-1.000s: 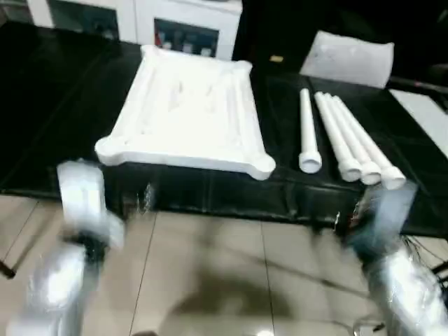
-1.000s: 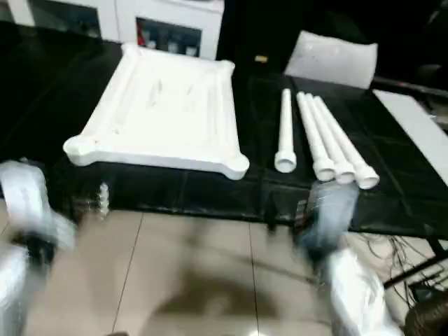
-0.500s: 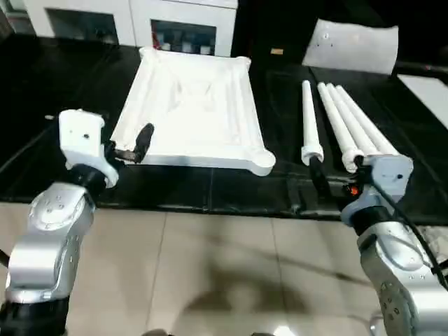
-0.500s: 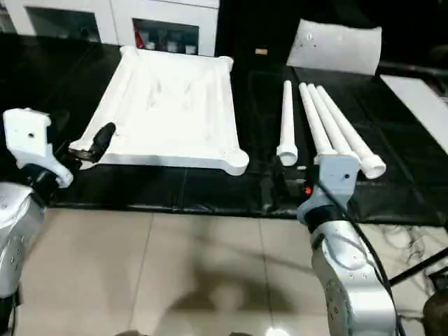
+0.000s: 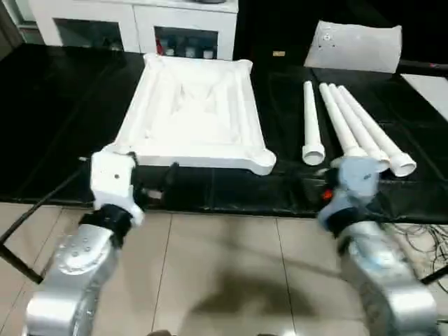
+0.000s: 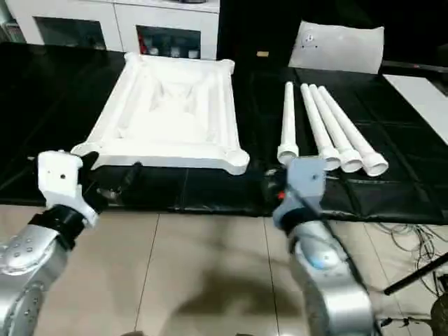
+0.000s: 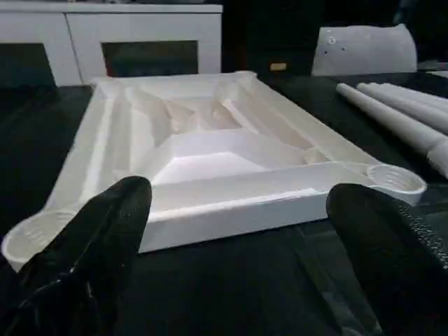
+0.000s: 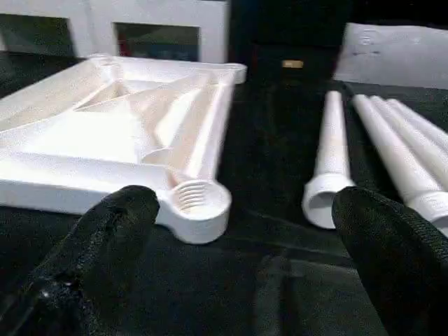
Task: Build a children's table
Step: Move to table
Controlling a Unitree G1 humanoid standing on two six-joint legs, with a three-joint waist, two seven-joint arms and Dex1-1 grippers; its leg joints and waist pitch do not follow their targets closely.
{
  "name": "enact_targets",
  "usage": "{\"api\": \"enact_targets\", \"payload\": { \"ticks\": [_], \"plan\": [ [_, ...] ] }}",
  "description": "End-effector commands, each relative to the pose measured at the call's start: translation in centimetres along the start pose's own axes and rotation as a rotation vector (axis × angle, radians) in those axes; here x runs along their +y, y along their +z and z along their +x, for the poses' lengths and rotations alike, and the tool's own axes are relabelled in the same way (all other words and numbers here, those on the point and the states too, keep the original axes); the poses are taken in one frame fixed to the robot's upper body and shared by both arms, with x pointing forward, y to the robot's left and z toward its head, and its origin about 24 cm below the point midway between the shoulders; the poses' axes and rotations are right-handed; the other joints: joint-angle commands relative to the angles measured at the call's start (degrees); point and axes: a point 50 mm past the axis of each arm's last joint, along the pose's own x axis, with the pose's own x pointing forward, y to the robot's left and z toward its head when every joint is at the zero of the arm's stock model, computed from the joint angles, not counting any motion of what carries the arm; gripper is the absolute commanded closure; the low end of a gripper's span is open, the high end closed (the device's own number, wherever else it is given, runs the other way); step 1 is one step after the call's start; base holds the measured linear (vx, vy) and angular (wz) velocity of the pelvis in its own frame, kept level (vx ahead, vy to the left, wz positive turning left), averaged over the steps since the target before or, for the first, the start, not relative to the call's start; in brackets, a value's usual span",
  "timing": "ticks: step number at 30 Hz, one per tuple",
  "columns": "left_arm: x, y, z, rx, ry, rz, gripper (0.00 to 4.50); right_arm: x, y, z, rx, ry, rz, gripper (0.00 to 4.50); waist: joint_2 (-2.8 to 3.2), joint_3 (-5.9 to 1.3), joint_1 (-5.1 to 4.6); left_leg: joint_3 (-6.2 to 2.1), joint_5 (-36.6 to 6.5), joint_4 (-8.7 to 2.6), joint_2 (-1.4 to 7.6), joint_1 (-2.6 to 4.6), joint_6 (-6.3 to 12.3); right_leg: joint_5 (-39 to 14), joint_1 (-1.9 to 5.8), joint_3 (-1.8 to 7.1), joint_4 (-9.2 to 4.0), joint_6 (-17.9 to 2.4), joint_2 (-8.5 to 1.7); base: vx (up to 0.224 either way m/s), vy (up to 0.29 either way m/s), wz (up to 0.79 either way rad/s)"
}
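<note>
Head views: your white ribbed plastic tabletop [image 5: 192, 112] upper centre, four white tapered legs [image 5: 350, 126] upper right; wrist views: left gripper [image 7: 238, 231] and right gripper [image 8: 245, 231] spread, empty; risk: nudged legs rolling away.

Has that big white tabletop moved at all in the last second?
No. The tabletop lies the same way beside the four legs, far edge toward the cabinets; only the camera shifted.

White ribbed tabletop [image 5: 192, 112], four white legs [image 5: 350, 126], black surface [image 5: 56, 119], beige tiled floor [image 5: 224, 273], silver forearms.
</note>
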Motion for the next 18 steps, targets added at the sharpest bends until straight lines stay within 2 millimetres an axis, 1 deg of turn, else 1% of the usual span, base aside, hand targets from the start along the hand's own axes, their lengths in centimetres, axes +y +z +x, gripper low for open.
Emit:
{"api": "enact_targets", "payload": {
  "ticks": [1, 2, 3, 4, 5, 6, 7, 8, 9, 10, 11, 12, 13, 14, 15, 16, 17, 18],
  "plan": [
    [-0.04, -0.36, -0.06, 0.009, 0.024, -0.010, 0.04, -0.13, -0.13, -0.03, 0.001, -0.006, 0.004, 0.00, 0.71, -1.59, -0.36, -1.69, -29.1, -4.71, 2.27, 2.30, -1.28, -35.2, 0.47, 2.14, -7.77, -2.5, -3.38, 0.000, 0.000, 0.00],
    [-0.05, -0.39, -0.09, 0.010, 0.026, -0.018, 0.04, -0.16, -0.09, -0.02, 0.000, -0.010, 0.013, 0.00, 1.18, -1.70, -0.47, -1.81, -29.1, -4.92, 2.25, 2.47, -1.04, -33.9, 0.88, 2.00, -7.79, -3.1, -3.29, 0.000, 0.000, 0.00],
    [-0.02, -0.63, -0.25, 0.018, 0.035, -0.030, 0.04, -0.36, -0.09, -0.03, 0.003, -0.023, 0.014, 0.00, 1.21, -1.89, -0.56, -1.85, -28.6, -5.17, 2.37, 2.44, -0.89, -32.1, 1.17, 2.07, -7.63, -3.6, -3.19, 0.000, 0.000, 0.00],
    [-0.04, -0.95, -0.34, 0.028, 0.043, -0.045, 0.04, -0.60, -0.24, 0.00, 0.013, -0.036, 0.025, 0.00, 1.46, -2.04, -0.69, -1.82, -27.7, -5.48, 2.67, 2.67, -0.43, -27.6, 1.40, 2.10, -7.06, -5.3, -2.95, 0.072, 0.021, 0.00],
    [-0.08, -1.04, -0.37, 0.032, 0.043, -0.043, 0.04, -0.68, -0.31, 0.03, 0.017, -0.039, 0.028, 0.00, 1.08, -2.45, -0.92, -1.73, -25.3, -5.65, 2.69, 2.23, 0.31, -22.8, 2.42, 2.07, -6.56, -7.3, -2.84, 0.072, 0.021, 0.00],
    [-0.17, -1.00, -0.37, 0.029, 0.040, -0.046, 0.04, -0.76, -0.32, 0.05, 0.017, -0.043, 0.026, 0.00, 1.21, -2.73, -0.82, -1.61, -23.7, -5.67, 2.59, 2.15, 0.77, -20.1, 2.87, 2.08, -6.30, -8.2, -2.78, 0.077, 0.020, 0.01],
    [-0.25, -0.92, -0.37, 0.025, 0.037, -0.047, 0.04, -0.81, -0.32, 0.07, 0.016, -0.045, 0.022, 0.00, 1.39, -3.01, -0.91, -1.34, -20.8, -5.62, 2.43, 2.16, 1.74, -14.9, 3.30, 2.08, -5.84, -10.0, -2.66, 0.062, 0.016, -0.01],
    [-0.29, -0.86, -0.38, 0.022, 0.037, -0.048, 0.04, -0.84, -0.33, 0.10, 0.016, -0.047, 0.022, 0.00, 2.49, -3.20, -1.28, 0.27, -22.8, -5.50, 3.96, 7.40, -1.42, -15.3, -0.02, 2.84, -5.55, -10.7, -1.04, 0.062, 0.016, -0.01],
    [-0.36, -0.79, -0.41, 0.020, 0.038, -0.049, 0.04, -0.87, -0.33, 0.12, 0.014, -0.048, 0.023, 0.00, 1.35, -1.84, -2.02, -0.76, -29.1, -6.81, 6.51, 9.53, -3.93, -15.2, -2.47, 0.76, -2.97, -10.3, -0.53, 0.087, 0.006, -0.37],
    [-0.48, -0.79, -0.45, 0.019, 0.039, -0.044, 0.04, -0.87, -0.24, 0.18, 0.009, -0.042, 0.024, 0.00, 0.00, -1.16, -1.35, 1.45, -32.7, -6.92, 6.30, 10.78, -4.09, -16.1, -3.24, 0.97, -2.79, -10.8, -1.47, 0.132, -0.020, -0.64],
    [-0.50, -0.79, -0.46, 0.019, 0.039, -0.042, 0.04, -0.87, -0.22, 0.18, 0.008, -0.041, 0.024, 0.00, 0.06, -1.07, -1.11, 2.71, -32.0, -6.10, 4.69, 10.16, -4.23, -16.6, -2.62, 1.93, -3.59, -11.8, -1.57, 0.132, -0.020, -0.64],
    [-0.54, -0.76, -0.47, 0.018, 0.040, -0.034, 0.04, -0.83, -0.11, 0.23, 0.002, -0.033, 0.024, 0.00, 0.06, -1.07, -1.11, 2.71, -32.0, -6.10, 4.69, 10.16, -4.23, -16.6, -2.62, 1.93, -3.59, -11.8, -1.57, 0.189, -0.034, -0.50],
    [-0.57, -0.69, -0.49, 0.016, 0.042, -0.026, 0.04, -0.74, 0.02, 0.27, -0.003, -0.019, 0.021, 0.00, 0.33, -1.16, 2.91, 1.14, -17.3, 0.39, 0.47, 2.05, 2.40, -29.5, 5.73, 9.65, -9.71, -9.6, -9.78, 0.187, -0.021, -0.31],
    [-0.63, -0.61, -0.49, 0.015, 0.043, -0.027, 0.04, -0.67, 0.08, 0.29, -0.004, -0.009, 0.020, 0.00, -1.46, -2.96, 2.17, -2.34, -6.2, 4.52, -0.34, -5.06, 4.83, -28.0, 12.03, 10.58, -8.17, -11.4, -9.50, 0.187, -0.021, -0.31],
    [-0.65, -0.60, -0.49, 0.015, 0.043, -0.029, 0.04, -0.65, 0.09, 0.29, -0.004, -0.006, 0.021, 0.00, 0.61, -3.76, 3.73, -3.01, -3.6, 4.10, 0.05, -4.22, 4.85, -21.9, 11.43, 10.80, -8.26, -13.1, -9.65, 0.147, 0.015, -0.03],
    [-0.69, -0.56, -0.48, 0.014, 0.044, -0.034, 0.04, -0.54, 0.08, 0.33, -0.007, 0.002, 0.028, 0.00, -0.40, -3.61, 2.16, -3.86, 0.4, 3.41, -0.62, -6.55, 5.63, -11.4, 11.91, 8.43, -6.66, -14.4, -5.77, 0.170, 0.045, 0.07],
    [-0.72, -0.28, -0.37, 0.003, 0.048, -0.053, 0.04, -0.33, 0.04, 0.46, -0.008, 0.008, 0.038, 0.00, 1.23, -2.90, 1.54, -3.33, 4.1, -1.67, 0.32, -3.64, 6.24, -9.6, 8.62, 3.65, -6.65, -12.2, -2.03, 0.170, 0.045, 0.07],
    [-0.73, -0.27, -0.37, 0.002, 0.048, -0.054, 0.04, -0.32, 0.03, 0.46, -0.008, 0.008, 0.038, 0.00, 1.23, -2.90, 1.54, -3.33, 4.1, -1.67, 0.32, -3.64, 6.24, -9.6, 8.62, 3.65, -6.65, -12.2, -2.03, 0.241, 0.041, -0.06]
  ]
}}
